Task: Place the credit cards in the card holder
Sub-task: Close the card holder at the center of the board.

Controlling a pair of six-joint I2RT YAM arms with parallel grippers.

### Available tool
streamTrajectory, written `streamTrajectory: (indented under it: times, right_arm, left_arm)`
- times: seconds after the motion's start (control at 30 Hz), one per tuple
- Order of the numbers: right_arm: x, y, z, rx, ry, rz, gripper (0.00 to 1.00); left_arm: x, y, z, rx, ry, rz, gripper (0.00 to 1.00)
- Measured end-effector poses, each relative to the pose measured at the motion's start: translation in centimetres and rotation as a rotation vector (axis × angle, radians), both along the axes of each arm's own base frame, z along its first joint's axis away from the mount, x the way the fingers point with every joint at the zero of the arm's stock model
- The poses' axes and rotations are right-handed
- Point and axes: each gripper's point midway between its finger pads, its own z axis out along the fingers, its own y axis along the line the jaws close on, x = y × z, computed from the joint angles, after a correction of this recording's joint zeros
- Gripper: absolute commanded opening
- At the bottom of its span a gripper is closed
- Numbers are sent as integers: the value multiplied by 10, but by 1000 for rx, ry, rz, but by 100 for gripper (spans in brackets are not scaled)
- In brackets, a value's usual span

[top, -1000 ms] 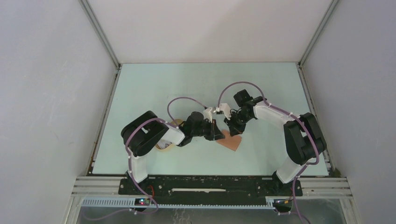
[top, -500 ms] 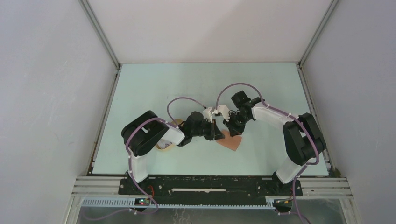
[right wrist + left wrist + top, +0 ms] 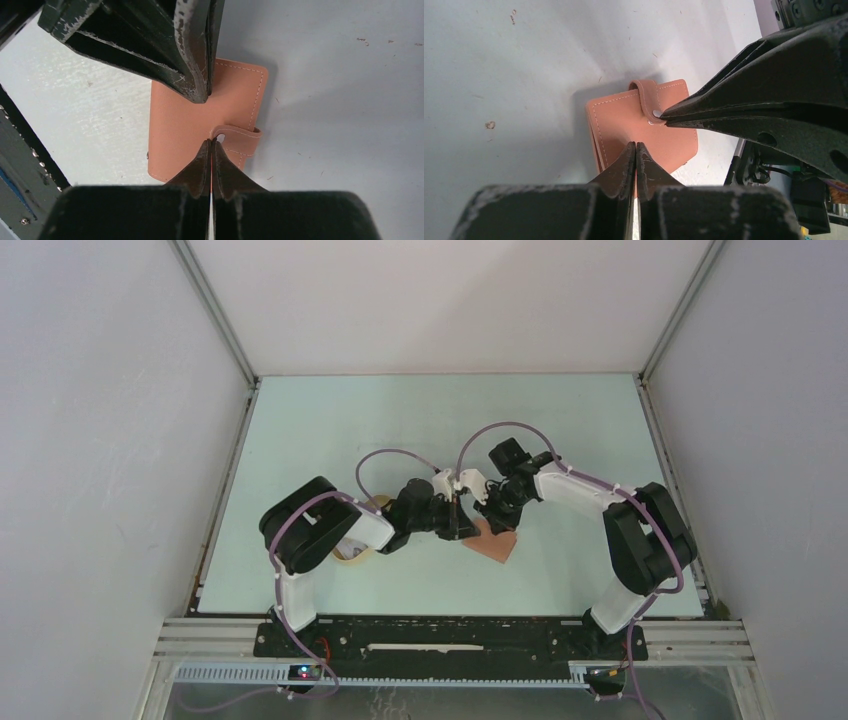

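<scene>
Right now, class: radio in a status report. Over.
Left gripper shut, tip on card holder. Right gripper shut at its snap strap. It lies closed, flat; nothing blocking.

Pale green table (image 3: pixel 330 430); tan tray (image 3: pixel 350 556) near left, half-hidden.
</scene>
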Motion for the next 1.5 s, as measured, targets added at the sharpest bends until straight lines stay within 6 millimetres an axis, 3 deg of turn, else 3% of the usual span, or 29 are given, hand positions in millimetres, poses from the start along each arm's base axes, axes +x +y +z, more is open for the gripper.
streamTrajectory:
  times: [1.5]
  right_arm:
    - [-3,3,-7,-69,9,36,0]
  left_arm:
    - [-4,14,2,-74,3,20,14]
